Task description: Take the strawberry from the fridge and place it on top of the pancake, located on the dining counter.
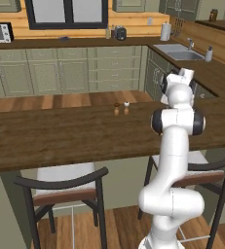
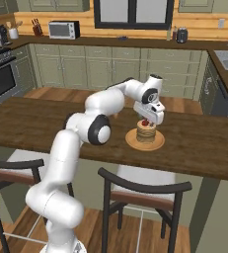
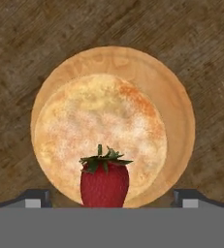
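Between spread fingers of gripper: strawberry, ungripped, on its side over pancake on dining counter.

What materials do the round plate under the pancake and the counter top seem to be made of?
The plate looks like light wood with a smooth matte finish: faint grain lines show on its rim. The counter top looks like dark brown wood, matte, with streaky grain and plank lines. Both are rendered, so this is only how they look.

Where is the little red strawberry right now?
In the hand view the red strawberry sits between the open gripper tips, over the round tan pancake on its wooden plate.
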